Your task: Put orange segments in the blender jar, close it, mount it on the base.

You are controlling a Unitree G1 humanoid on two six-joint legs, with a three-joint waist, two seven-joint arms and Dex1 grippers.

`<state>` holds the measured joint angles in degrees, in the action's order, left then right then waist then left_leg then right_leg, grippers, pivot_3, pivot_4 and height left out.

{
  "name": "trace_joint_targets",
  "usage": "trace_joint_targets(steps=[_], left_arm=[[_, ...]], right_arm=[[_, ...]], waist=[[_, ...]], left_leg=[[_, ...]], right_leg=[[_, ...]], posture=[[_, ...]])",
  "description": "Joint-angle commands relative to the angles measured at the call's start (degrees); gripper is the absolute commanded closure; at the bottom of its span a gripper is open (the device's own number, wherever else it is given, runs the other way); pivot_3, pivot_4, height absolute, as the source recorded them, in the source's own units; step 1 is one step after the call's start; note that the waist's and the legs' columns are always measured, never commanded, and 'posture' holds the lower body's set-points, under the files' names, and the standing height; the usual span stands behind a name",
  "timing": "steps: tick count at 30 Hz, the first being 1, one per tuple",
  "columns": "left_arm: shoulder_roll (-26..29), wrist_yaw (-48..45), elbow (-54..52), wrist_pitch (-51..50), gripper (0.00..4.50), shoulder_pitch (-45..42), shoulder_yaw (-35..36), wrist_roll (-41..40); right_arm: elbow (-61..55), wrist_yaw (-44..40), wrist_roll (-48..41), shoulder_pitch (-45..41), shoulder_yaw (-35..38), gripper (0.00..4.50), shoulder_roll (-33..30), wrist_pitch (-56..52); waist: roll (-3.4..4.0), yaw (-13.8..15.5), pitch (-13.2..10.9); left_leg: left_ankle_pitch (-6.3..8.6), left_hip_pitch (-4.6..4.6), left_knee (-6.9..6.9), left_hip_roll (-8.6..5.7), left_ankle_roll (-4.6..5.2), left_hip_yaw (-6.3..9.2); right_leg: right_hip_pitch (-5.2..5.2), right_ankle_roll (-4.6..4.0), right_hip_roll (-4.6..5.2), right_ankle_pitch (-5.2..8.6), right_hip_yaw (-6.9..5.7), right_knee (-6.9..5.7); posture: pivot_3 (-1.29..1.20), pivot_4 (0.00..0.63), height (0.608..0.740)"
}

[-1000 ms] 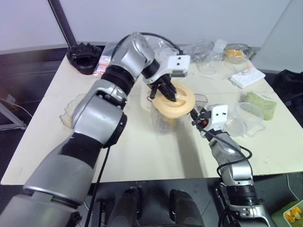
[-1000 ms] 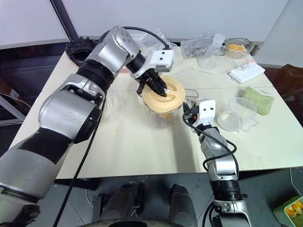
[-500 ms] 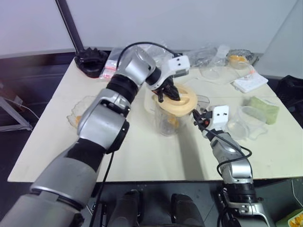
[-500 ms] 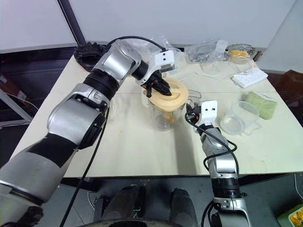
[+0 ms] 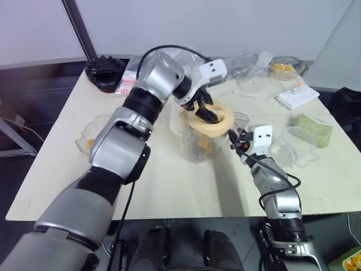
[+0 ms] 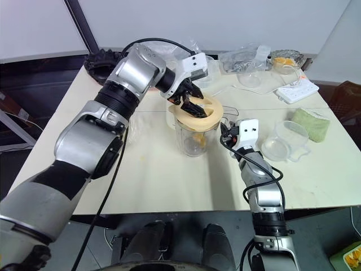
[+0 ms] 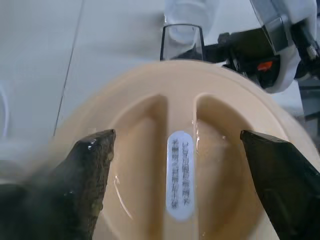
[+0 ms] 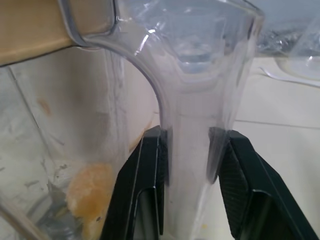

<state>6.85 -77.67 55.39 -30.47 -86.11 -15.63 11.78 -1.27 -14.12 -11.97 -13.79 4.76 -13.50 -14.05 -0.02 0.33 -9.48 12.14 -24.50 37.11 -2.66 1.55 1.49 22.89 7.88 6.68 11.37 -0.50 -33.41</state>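
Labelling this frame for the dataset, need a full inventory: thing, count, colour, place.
jar: 1, clear, table centre, orange segments inside
lid: 1, cream, on the jar
table: 1, cream
black ridged object: 1, far left corner
clear dish: 1, left edge, orange bits in it
clear cup: 1, right of the jar
green cloth: 1, right edge
power strip: 1, white, far right
glass bowl: 1, far right corner, orange pieces inside
plastic bags: clear, far edge
left gripper: fingers open, over the lid
right gripper: fingers shut on the jar handle
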Motion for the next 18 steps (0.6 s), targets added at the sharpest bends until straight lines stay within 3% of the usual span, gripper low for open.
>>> trace_joint_targets(steps=[1,3,4,9,12,18], left_arm=[[0.7,2.6,-7.1,-9.8,0.39,-10.3,8.8,-8.6],[1.9,5.4,-9.5,-11.9,0.39,-13.4,12.9,-12.2],[2.6,7.5,-10.8,-11.4,0.39,-13.6,14.4,-13.2],[8.1,14.2,-19.9,-12.6,0.39,-6.8,16.2,-15.2],[12.5,17.2,-29.6,-11.7,0.39,3.2,16.7,-16.0],[26.5,9.9,-55.2,-1.6,0.39,30.4,16.2,-19.9]], right_arm=[[-3.5,-2.3,0.4,-0.2,-1.7,3.59,-0.7,0.6],[-3.7,-2.2,0.6,-0.1,-1.3,3.59,-1.0,0.1],[-3.9,-2.2,0.6,0.0,-1.1,3.59,-1.0,-0.2],[-6.3,-1.1,0.6,-0.2,0.4,3.59,-2.1,-2.7],[-8.8,0.3,-0.7,-1.6,2.6,3.59,-3.1,-6.0],[-12.8,4.2,-1.9,-8.9,7.7,3.59,-6.2,-13.9]], waist=[[-0.09,-0.1,-0.5],[-0.27,-0.2,-0.9],[-0.26,-0.6,-0.9],[0.10,-1.3,-0.8],[0.15,-1.2,-1.0],[0.03,-1.0,-1.2]], left_leg=[[-0.03,-0.07,0.00,0.00,0.05,-0.07],[-0.12,-1.23,0.36,-0.02,-0.02,-0.14],[-0.14,-1.38,0.36,-0.03,-0.04,-0.17],[-0.13,-0.77,-0.13,-0.03,-0.04,-0.35],[-0.22,-0.66,-0.01,0.00,-0.16,-0.31],[-0.46,-0.90,0.02,0.00,-0.56,-0.45]], right_leg=[[0.10,0.06,0.00,0.04,0.05,-0.05],[1.43,0.27,-0.03,-0.07,0.16,-0.76],[1.61,0.29,-0.03,-0.07,0.19,-0.85],[1.37,0.30,-0.02,0.16,0.32,-0.95],[1.41,0.18,-0.06,0.21,0.33,-1.29],[1.91,-0.02,-0.04,0.12,0.66,-1.75]], posture=[[0.00,0.150,0.740],[0.00,0.150,0.740],[0.00,0.150,0.740],[0.00,0.150,0.740],[0.00,0.150,0.740],[0.00,0.150,0.740]])
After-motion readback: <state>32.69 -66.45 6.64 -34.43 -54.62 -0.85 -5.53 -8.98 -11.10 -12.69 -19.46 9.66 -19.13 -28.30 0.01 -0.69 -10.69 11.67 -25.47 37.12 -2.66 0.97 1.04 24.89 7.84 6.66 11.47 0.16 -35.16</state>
